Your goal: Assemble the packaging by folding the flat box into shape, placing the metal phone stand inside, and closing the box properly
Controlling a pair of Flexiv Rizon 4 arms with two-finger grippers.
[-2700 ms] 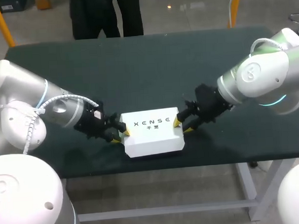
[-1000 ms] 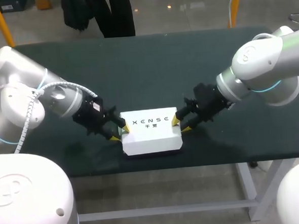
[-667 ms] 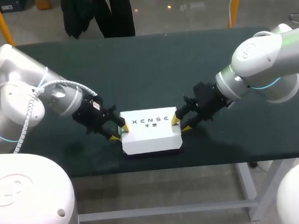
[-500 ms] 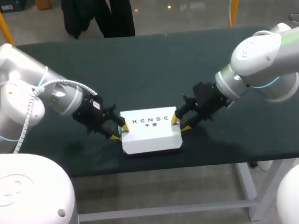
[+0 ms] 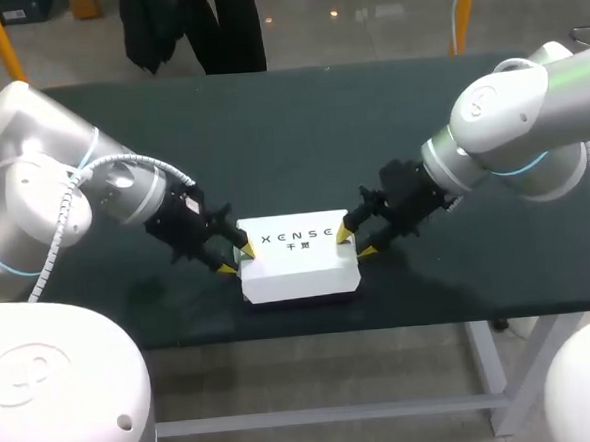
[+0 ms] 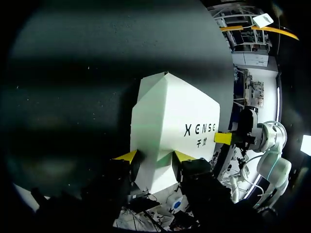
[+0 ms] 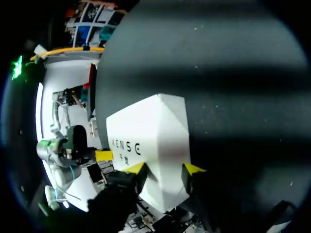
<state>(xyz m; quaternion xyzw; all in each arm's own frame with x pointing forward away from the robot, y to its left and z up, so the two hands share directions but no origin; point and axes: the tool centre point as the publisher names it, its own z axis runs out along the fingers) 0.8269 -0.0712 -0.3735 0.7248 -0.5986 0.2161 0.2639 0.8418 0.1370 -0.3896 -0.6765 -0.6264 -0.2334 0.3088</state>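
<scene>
A white rectangular cardboard box [image 5: 297, 256] lies closed near the dark green desk's [image 5: 300, 131] front edge. From above, the left tool [image 5: 234, 260] and the right tool [image 5: 354, 239] meet its opposite ends. The wrist views show each box end reaching between spread yellow tips.

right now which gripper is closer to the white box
Neither left nor right: it is a tie. The left gripper sets its yellow tips against the left end of the white box; the right gripper sets its tips against the right end.
</scene>
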